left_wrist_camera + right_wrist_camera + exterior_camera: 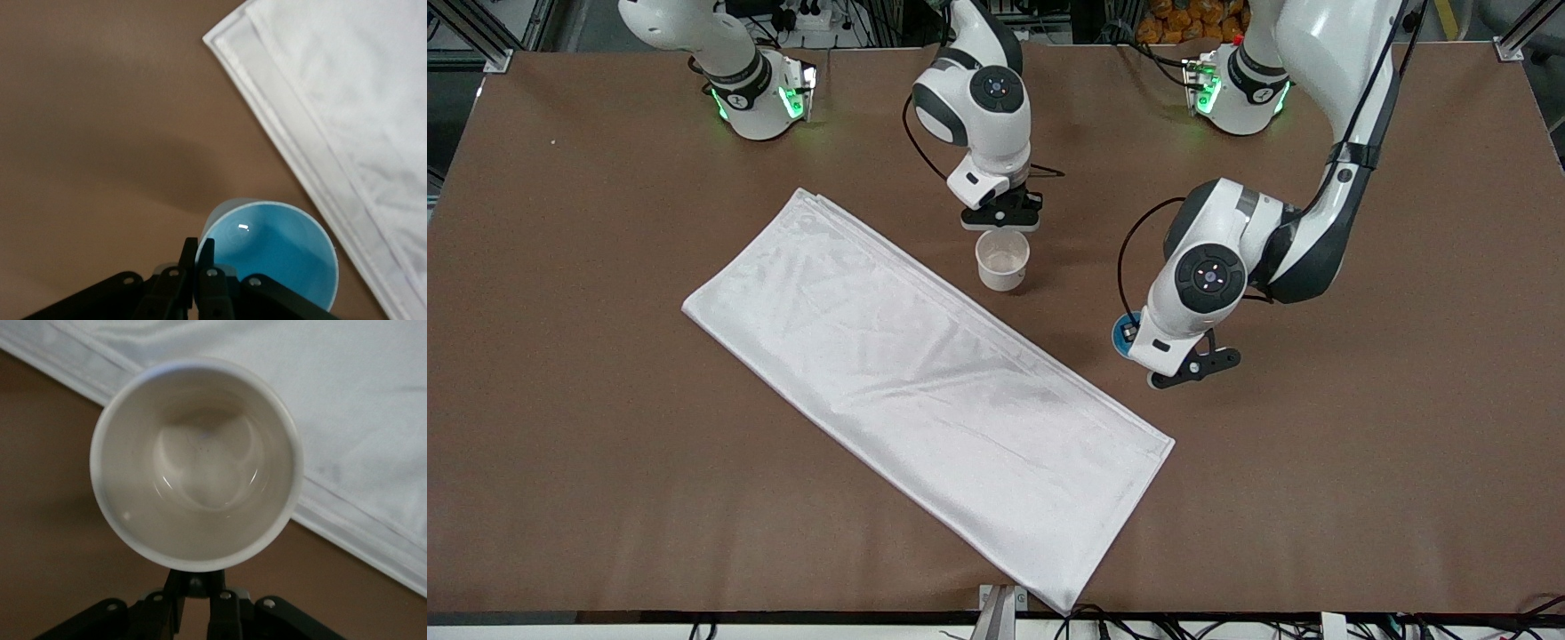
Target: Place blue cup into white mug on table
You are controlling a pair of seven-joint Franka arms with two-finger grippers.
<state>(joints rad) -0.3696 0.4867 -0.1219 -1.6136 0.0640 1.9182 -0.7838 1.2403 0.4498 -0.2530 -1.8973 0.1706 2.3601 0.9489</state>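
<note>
The front view looks down from high across the table [605, 356] at both bases. Each wrist view looks closely down past its fingers; all 3 views share the white cloth [925, 391].

this is a robotics lab, a test bench rather than any home or kitchen. two white franka arms are bolted along one edge of a wide brown matte worktop [605, 427], their bases [760, 98] glowing with green status lights. black cables trail off the arms and out past the worktop's edges. aluminium frame posts [480, 36] stand at the corners, the sort used to build camera rigs and safety cells. a power strip and loose wiring sit past the arm bases. the worktop carries only a few props, such as a long white folded cloth [925, 391], laid out as for a trial.
</note>
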